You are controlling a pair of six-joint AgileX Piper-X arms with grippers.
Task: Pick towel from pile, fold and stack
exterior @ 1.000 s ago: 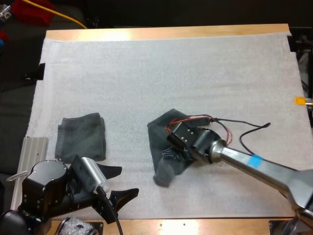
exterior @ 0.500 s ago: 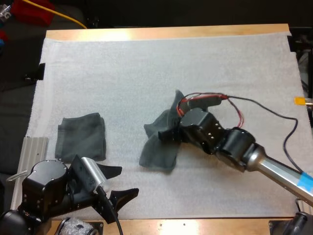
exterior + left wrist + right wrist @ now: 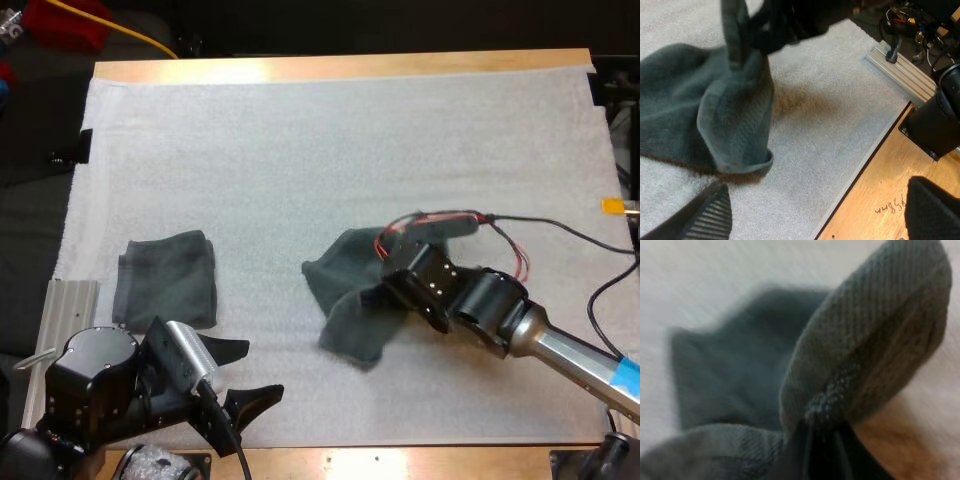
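Observation:
A dark grey-green towel [image 3: 345, 300] lies crumpled at the middle of the white mat [image 3: 300, 150]. My right gripper [image 3: 378, 293] is shut on one of its edges and holds that edge raised. Up close, the pinched towel fold [image 3: 870, 340] curls over the right gripper [image 3: 820, 442]. A folded towel [image 3: 165, 278] lies flat at the mat's left side. My left gripper [image 3: 262, 370] hovers open near the front edge with nothing in it. From the left gripper [image 3: 817, 205], the towel [image 3: 715, 115] hangs from the right gripper [image 3: 790, 22].
An aluminium rail [image 3: 68, 312] lies along the mat's left edge, and the rail [image 3: 900, 70] also runs past the towel. The wooden table edge [image 3: 875, 200] borders the mat in front. A dark block [image 3: 935, 120] stands on the wood.
My right gripper has moved right and up with the towel's edge, dragging the cloth into a new crumpled shape. The left arm has stayed still.

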